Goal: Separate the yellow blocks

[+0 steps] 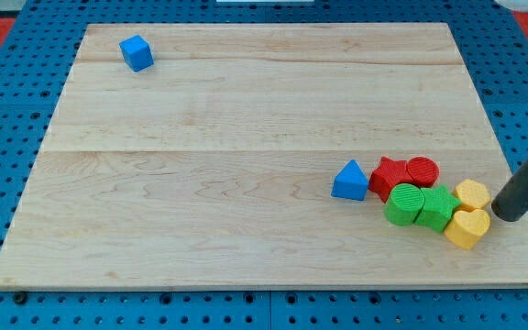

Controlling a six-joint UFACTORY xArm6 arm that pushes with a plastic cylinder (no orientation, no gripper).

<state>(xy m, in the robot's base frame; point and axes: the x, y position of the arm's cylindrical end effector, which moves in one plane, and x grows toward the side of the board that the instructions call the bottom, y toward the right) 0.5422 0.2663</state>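
Two yellow blocks sit at the view's lower right: a yellow hexagon-like block [473,194] and, just below it and touching, a yellow heart-shaped block [467,229]. My tip [505,213] is at the right of both, almost touching them, near the gap between them. The rod rises toward the view's upper right. A green block [439,208] touches the yellow ones on their left.
A green cylinder [404,204], a red star-like block [391,176] and a red cylinder [422,170] cluster left of the yellow blocks. A blue triangular block [350,181] lies further left. A blue cube [137,53] sits at top left. The board's right edge [521,197] is close.
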